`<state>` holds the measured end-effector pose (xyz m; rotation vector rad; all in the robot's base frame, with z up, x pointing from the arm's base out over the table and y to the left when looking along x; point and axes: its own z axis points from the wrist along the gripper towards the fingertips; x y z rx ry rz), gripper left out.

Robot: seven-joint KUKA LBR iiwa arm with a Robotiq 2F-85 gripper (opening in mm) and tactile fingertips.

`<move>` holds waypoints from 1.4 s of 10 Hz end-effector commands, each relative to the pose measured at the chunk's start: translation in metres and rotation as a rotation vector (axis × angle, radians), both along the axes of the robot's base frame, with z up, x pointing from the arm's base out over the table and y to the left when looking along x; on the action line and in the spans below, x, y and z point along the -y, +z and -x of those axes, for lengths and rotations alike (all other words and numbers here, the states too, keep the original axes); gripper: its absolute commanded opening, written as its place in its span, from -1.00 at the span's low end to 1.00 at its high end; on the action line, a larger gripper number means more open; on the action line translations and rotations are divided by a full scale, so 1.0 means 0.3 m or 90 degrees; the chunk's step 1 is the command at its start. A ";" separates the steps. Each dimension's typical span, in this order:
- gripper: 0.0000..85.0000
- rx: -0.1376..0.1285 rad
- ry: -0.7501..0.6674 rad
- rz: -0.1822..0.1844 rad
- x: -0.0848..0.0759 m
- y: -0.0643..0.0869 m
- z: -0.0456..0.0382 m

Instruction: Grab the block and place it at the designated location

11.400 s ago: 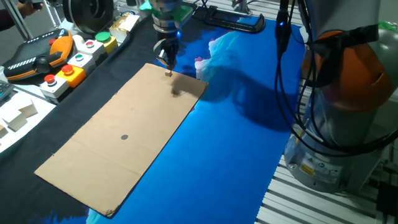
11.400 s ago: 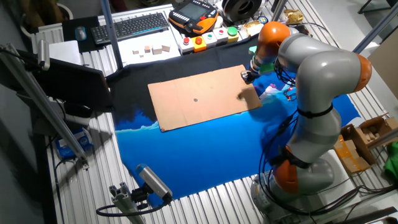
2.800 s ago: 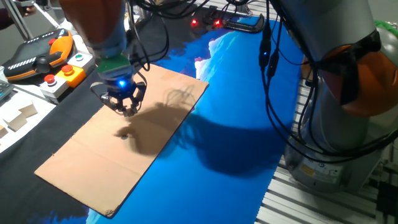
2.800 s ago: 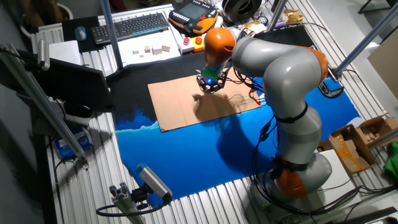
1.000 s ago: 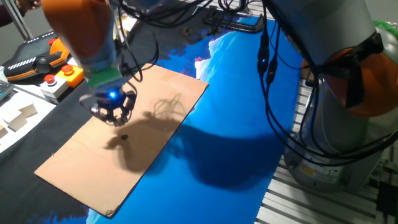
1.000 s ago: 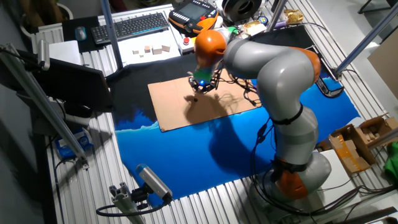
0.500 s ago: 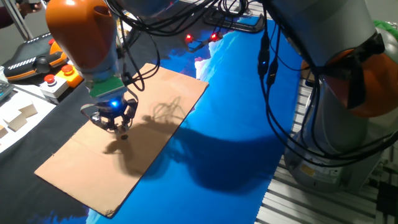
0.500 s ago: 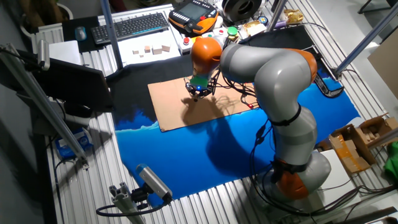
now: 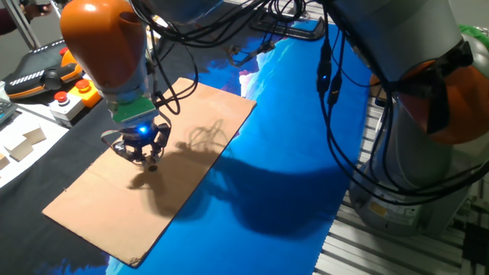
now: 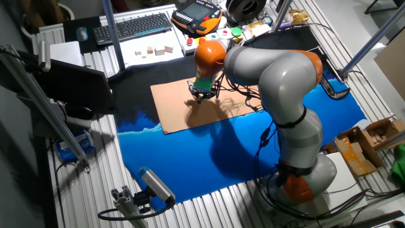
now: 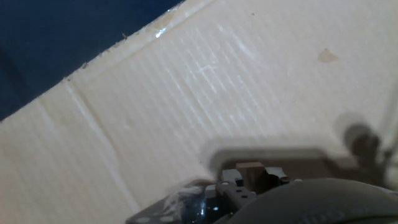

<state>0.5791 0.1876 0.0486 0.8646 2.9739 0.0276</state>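
My gripper (image 9: pixel 147 157) hangs low over the middle of the brown cardboard sheet (image 9: pixel 92 191). In the hand view the gripper (image 11: pixel 252 175) is shut on the tiny tan block (image 11: pixel 250 166), which shows between the fingertips. The dark grey round dot (image 11: pixel 359 137) lies on the cardboard a little to the right of the block in that view, half in shadow. In the fixed views the block is hidden by the gripper (image 10: pixel 201 95) and its shadow, but the dot shows just below the fingertips in one of them.
A box of coloured push-buttons (image 9: pixel 76 93) and an orange teach pendant (image 9: pixel 42 72) sit left of the cardboard. White boxes (image 9: pixel 23 141) lie at the far left. Blue cloth (image 9: pixel 290 168) covers the table. A keyboard (image 10: pixel 134 26) and small blocks (image 10: pixel 158 49) lie at the back.
Since the earliest pictures the gripper moved far along the cardboard and lower, onto the spot where the dot showed. It still holds the block.
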 end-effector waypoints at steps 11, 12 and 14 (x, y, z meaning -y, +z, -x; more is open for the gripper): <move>-0.98 0.006 0.005 0.012 -0.018 -0.020 0.011; -0.98 0.007 0.007 0.013 -0.019 -0.023 0.013; -0.96 0.010 0.008 0.018 -0.019 -0.023 0.013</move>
